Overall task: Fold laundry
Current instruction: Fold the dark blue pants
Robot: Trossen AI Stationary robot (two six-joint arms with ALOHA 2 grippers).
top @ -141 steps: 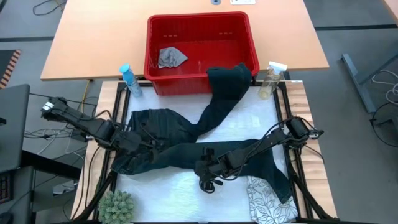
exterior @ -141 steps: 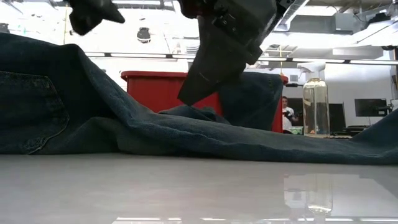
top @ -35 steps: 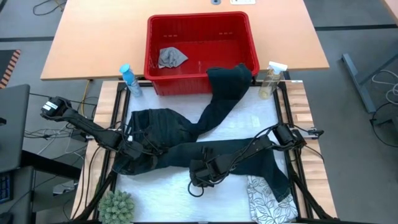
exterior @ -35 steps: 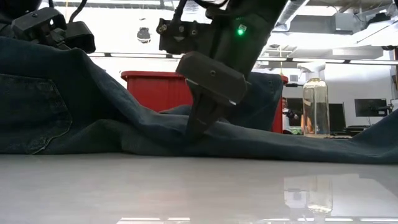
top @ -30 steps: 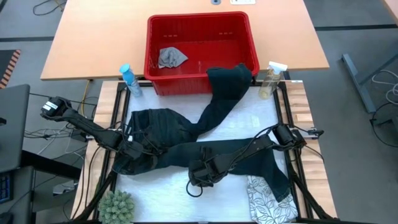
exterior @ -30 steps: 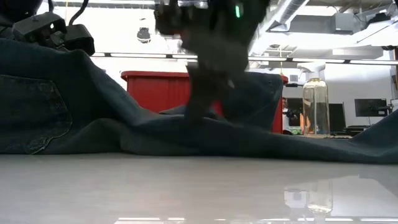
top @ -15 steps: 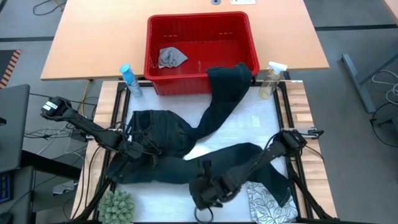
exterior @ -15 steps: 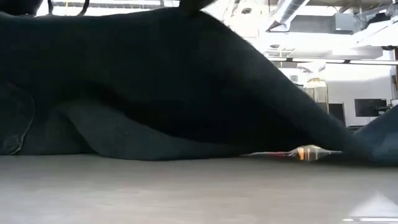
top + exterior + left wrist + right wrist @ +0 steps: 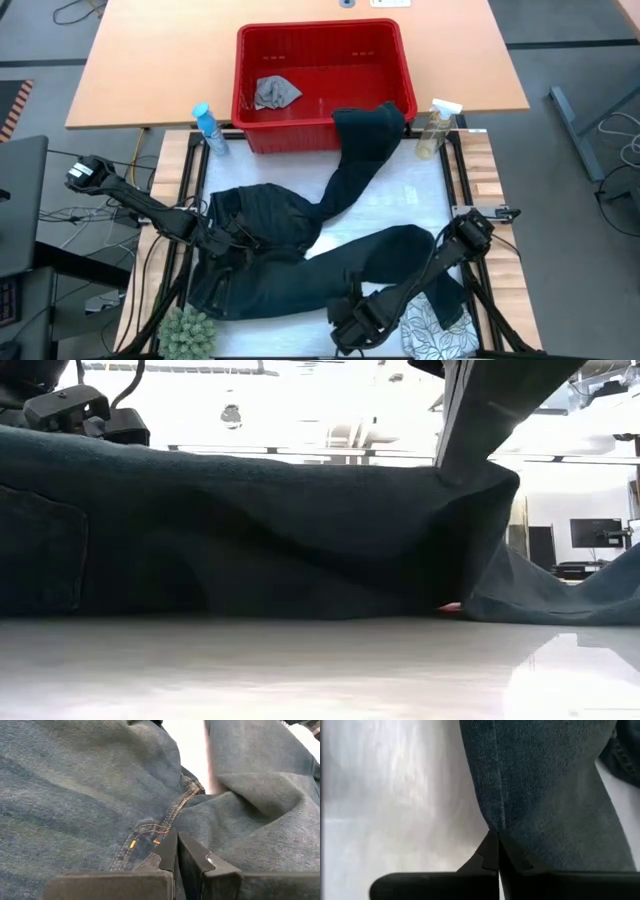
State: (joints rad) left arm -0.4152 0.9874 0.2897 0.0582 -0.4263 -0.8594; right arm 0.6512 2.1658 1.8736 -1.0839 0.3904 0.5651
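The tabletop (image 9: 430,195) is covered by a white mat, and the red basket (image 9: 325,85) sits at its far edge; everything else I place from that basket.

The jeans (image 9: 300,265) are the biggest thing on the mat, lying on the near side of the basket. One leg climbs up and hangs over the basket's front right rim, the waist lies toward the left arm's side, and the other leg sweeps across the mat toward the right arm, folded over in a hump.

The left hand (image 9: 222,243) rests on the waist part, well in front of the basket's left corner, fingers (image 9: 192,857) clenched together on the denim by the orange-stitched seam. The right hand (image 9: 352,322) is far from the basket at the near edge of the mat, fingers (image 9: 492,852) pinched tight on the edge of the lower leg.

The white cloth with grey leaf print (image 9: 435,335) lies just beside the right hand, partly under the jeans. The small grey cloth (image 9: 275,92) is inside the basket, toward its left side.

A blue bottle (image 9: 208,128) stands at the basket's left front corner, a clear spray bottle (image 9: 436,130) at its right front corner. A green plant (image 9: 187,333) is at the near left corner of the tabletop.
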